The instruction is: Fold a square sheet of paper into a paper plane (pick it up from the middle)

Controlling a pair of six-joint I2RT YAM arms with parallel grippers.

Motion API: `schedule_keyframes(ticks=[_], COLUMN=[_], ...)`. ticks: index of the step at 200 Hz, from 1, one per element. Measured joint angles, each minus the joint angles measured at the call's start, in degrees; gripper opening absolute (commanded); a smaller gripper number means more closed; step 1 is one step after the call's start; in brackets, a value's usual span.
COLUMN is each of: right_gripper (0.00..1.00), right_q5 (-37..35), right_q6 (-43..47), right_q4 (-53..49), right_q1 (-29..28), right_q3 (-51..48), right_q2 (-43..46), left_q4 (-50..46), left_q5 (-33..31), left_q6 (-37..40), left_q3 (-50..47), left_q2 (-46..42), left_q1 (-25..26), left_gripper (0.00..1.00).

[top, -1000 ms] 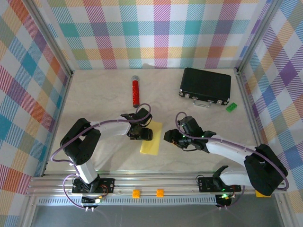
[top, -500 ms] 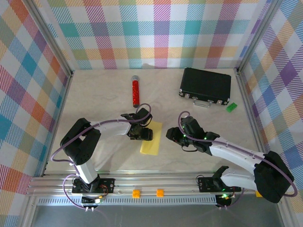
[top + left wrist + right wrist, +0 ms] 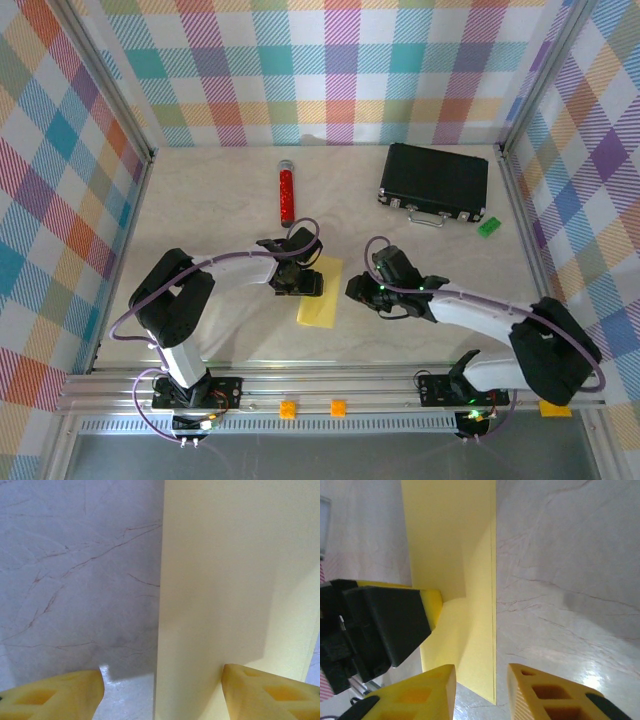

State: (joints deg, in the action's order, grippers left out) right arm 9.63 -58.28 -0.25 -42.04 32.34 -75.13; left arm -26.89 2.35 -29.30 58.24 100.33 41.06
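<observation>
1. From above, the folded yellow sheet of paper (image 3: 320, 296) lies at lower centre of the table (image 3: 220, 200). The left gripper (image 3: 300, 284) rests at its upper-left edge, and the right gripper (image 3: 356, 290) is just to its right.
2. Left wrist: the jaws are spread wide and grasp nothing. One finger (image 3: 55, 697) sits on bare table at lower left, the other on the sheet at lower right.
3. Right wrist: the fingers (image 3: 420, 695) are narrowly apart with nothing clamped. The sheet's lower corner lies at the gap.
</observation>
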Motion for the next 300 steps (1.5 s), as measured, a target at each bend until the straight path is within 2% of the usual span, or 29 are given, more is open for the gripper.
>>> schedule_keyframes(ticks=[30,46,98,169,210,256,300], right_gripper=[0.22,0.14,0.06,0.06,0.06,0.06,0.07], right_q5=[3.5,5.1,6.8,7.6,7.8,9.0,10.5], right_q6=[-0.2,-0.5,-0.9,-0.5,3.5,9.5,13.0], right_q4=[4.0,5.6,8.6,9.0,5.6,2.1,-0.6], right_q1=[0.0,0.0,-0.8,-0.8,-0.8,-0.8,-0.8], right_q3=[0.2,0.9,5.8,7.9,9.5,10.6,10.9], right_q2=[-4.9,-7.1,-14.3,-22.1,-22.4,-22.4,-22.1], left_q4=[0.0,0.0,-0.7,-0.7,0.1,5.1,12.0], left_q5=[0.0,0.0,0.0,0.1,0.3,3.5,6.7], left_q6=[0.3,0.6,0.7,0.7,0.4,-1.9,-5.7], left_q3=[0.0,0.1,0.6,0.6,0.0,-3.8,-7.7], left_q2=[0.0,0.1,0.4,0.4,-0.3,-4.5,-10.3], left_q1=[0.0,0.0,0.0,0.0,0.0,-0.3,-0.3], left_gripper=[0.67,0.67,0.68,0.68,0.7,0.77,0.74])
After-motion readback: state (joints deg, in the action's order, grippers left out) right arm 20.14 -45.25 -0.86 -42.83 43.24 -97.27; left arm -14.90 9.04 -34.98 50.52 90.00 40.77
